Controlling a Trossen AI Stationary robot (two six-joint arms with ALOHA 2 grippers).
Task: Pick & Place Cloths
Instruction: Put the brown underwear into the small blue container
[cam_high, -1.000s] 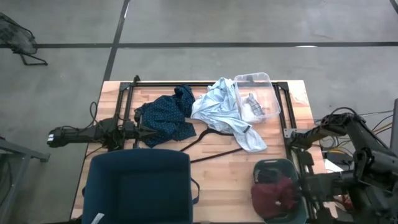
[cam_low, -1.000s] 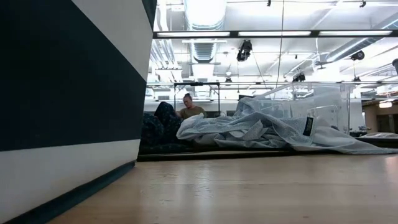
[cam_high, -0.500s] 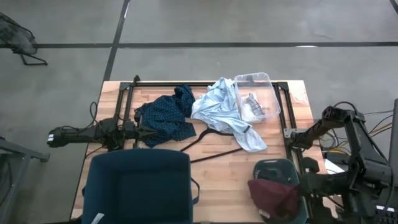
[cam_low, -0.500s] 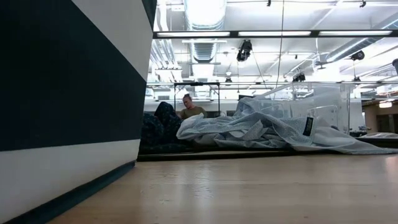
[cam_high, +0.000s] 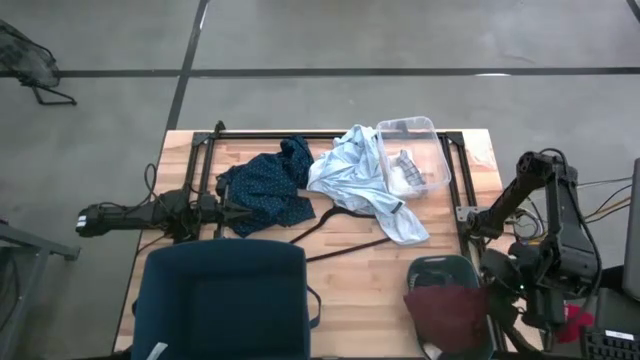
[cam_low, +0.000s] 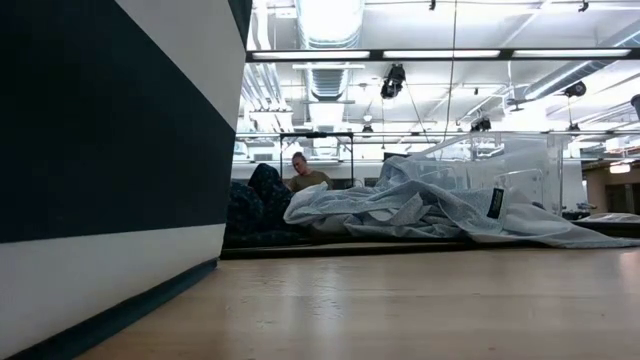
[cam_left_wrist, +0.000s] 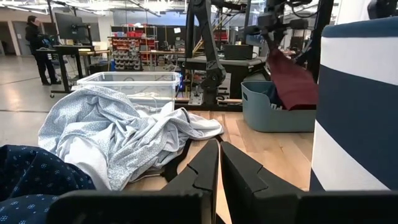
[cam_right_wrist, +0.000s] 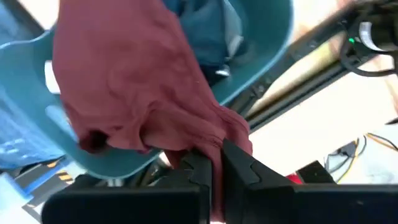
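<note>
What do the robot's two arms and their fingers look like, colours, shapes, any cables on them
Both arms are dark, nearly black, built of slim jointed links. The left arm tapers to a narrow point; its fingers are flat, matte black wedges. The right arm is bulkier, with thin cables beside its base and a small green light. Its fingers are the same black, angular shape.

A large dark blue fabric bin with a white band (cam_low: 110, 180) fills the near left, standing on the pale wooden table top (cam_low: 420, 305). Farther back, a crumpled pale blue-white shirt (cam_low: 420, 212) with a small black tag lies spread across the table, and a rumpled navy dotted shirt (cam_low: 255, 212) lies just beside it. A clear plastic box (cam_low: 500, 165) rises behind the pale shirt. Beyond the table, a person (cam_low: 303, 175) sits under bright ceiling lights.
</note>
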